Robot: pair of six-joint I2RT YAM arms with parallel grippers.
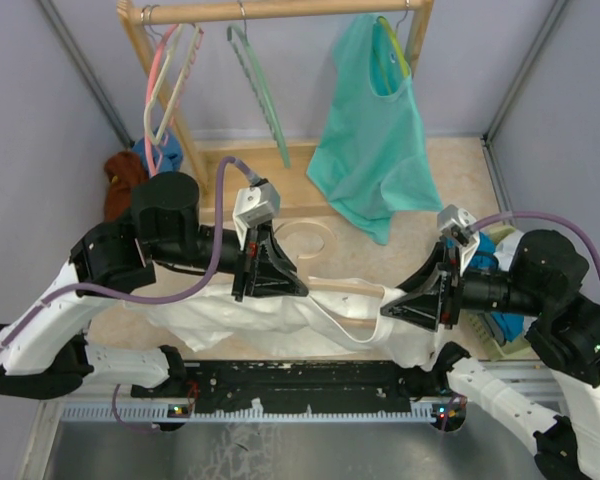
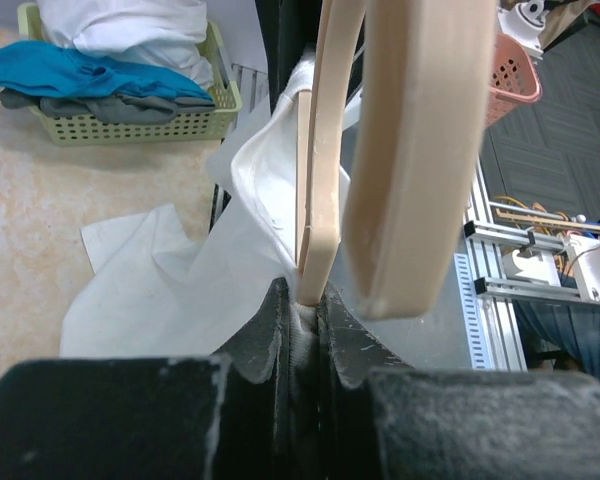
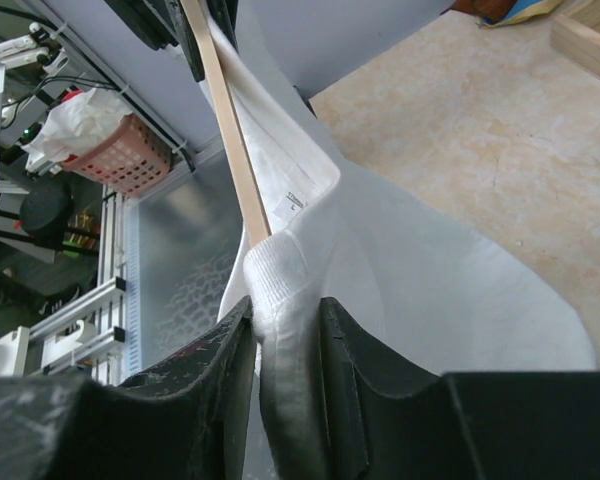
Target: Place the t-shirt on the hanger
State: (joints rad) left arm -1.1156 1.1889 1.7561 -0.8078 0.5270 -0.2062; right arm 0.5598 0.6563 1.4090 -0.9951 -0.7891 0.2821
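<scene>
The white t-shirt [image 1: 280, 318] hangs wrinkled between my two grippers above the table's front edge. The beige hanger [image 1: 345, 291] runs through it, and its big rounded hook [image 1: 302, 238] points toward the back. My left gripper [image 1: 270, 272] is shut on the hanger by the base of its hook with a bit of white fabric pinched in beside it; the thick hook [image 2: 420, 150] looms close. My right gripper [image 1: 412, 306] is closing on the t-shirt's ribbed collar [image 3: 280, 275]. The hanger arm [image 3: 225, 130] passes into the neck opening just beside it.
A wooden rack [image 1: 280, 10] at the back carries pink hangers [image 1: 165, 75], a thin green hanger [image 1: 265, 95] and a teal top [image 1: 375, 130]. Rust-brown and blue garments [image 1: 130, 170] lie at the back left. A green basket [image 2: 130, 122] of clothes stands at the right.
</scene>
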